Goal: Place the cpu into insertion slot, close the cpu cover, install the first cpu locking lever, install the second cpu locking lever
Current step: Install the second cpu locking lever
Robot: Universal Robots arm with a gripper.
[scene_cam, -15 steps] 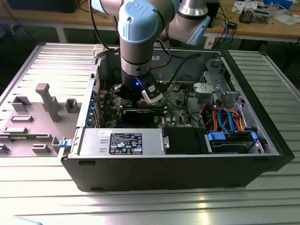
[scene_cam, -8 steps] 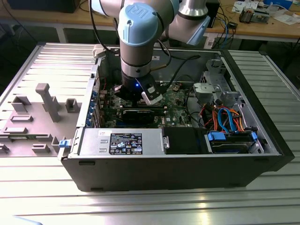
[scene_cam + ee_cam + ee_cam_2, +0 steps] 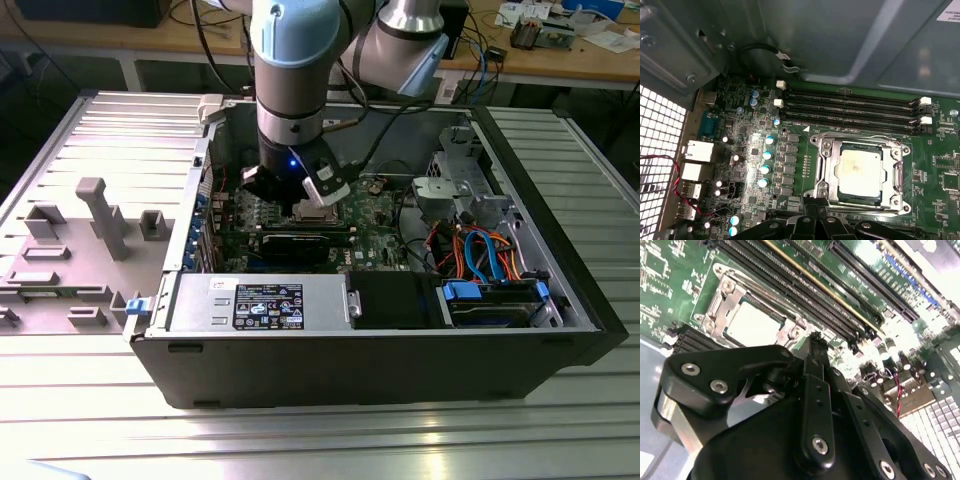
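Observation:
The cpu (image 3: 860, 171), a pale silver square, lies in the insertion slot (image 3: 816, 192) on the green board. The cpu cover (image 3: 827, 165), a silvery frame, lies flat around it, with the chip showing through its window. In the second wrist view the cpu (image 3: 752, 325) and cpu cover (image 3: 722, 302) sit just beyond the fingertips. My gripper (image 3: 815, 212) hovers at the socket's edge, fingers together and holding nothing. In the exterior view the gripper (image 3: 316, 200) hangs straight over the socket inside the case. Thin metal lever rods (image 3: 900, 175) run along the frame's sides; I cannot tell if they are latched.
Long black memory slots (image 3: 850, 107) run beside the socket. A row of blue-topped capacitors (image 3: 765, 155) and rear ports (image 3: 695, 172) stand on its other side. The open case (image 3: 400, 370) holds a power supply (image 3: 260, 300), a long black card (image 3: 300, 240), drive bay and cables (image 3: 480, 255).

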